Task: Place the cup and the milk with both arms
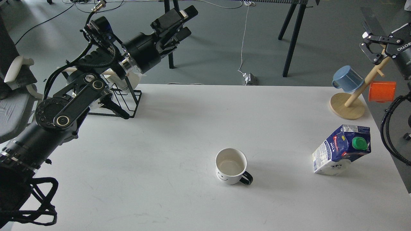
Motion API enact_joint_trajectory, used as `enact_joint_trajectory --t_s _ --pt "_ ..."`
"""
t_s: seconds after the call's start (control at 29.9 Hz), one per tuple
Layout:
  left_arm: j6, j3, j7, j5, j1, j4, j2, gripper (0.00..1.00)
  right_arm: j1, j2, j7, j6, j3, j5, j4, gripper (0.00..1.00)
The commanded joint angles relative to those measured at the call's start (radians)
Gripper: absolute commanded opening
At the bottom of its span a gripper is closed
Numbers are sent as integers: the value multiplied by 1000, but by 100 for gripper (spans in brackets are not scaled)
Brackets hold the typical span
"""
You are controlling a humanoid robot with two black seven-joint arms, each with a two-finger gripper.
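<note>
Now, cup (pixel 231 166): upright, mid-table (handle toward me).
Milk (pixel 343 149): upright, well right.
Left gripper (pixel 182 23): spread, empty.
Right gripper (pixel 369 43): spread, empty.

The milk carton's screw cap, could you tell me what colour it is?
Green; the cap on the milk carton shows in the head view.

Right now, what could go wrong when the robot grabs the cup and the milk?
The cup is open-topped with its black handle toward the robot, so a gripper finger could catch the rim and tip it. The milk stands near the table's right edge; a push might knock it off. The right gripper is beside the mug tree and could bump it.
</note>
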Motion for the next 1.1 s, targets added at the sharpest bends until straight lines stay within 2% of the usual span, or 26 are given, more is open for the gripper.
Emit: enact_joint_trajectory --t_s 0.0,0.17,0.37,0.5,0.6,0.77,0.87,0.94,1.0,1.07 --pt "27 -38 -6 -117 1 35 45 99 -101 -4 6 0 97 36 49 100" --pt "16 -99 -5 -388 9 101 85 99 -249 -46 8 0 155 103 147 100" --pt "13 -99 0 -753 12 128 159 99 -496 -58 9 0 339 123 258 100" --pt "-13 -106 3 -872 7 194 168 100 -639 -56 31 0 381 139 250 99" --pt "-30 -106 3 -892 0 254 164 100 -743 -56 29 0 384 153 249 99" --pt "-39 -93 4 -892 1 314 164 99 -793 -55 23 0 382 144 154 100" --pt "-59 -95 4 -896 3 332 161 99 -791 -58 -1 0 384 144 56 100" --pt "-67 -101 4 -896 6 339 158 100 -791 -61 -39 0 382 144 4 100" --pt "-62 -104 3 -898 9 339 156 99 -805 -64 -69 0 382 146 0 99" --pt "-59 -104 3 -907 9 339 154 100 -840 -63 -73 0 375 153 8 99"
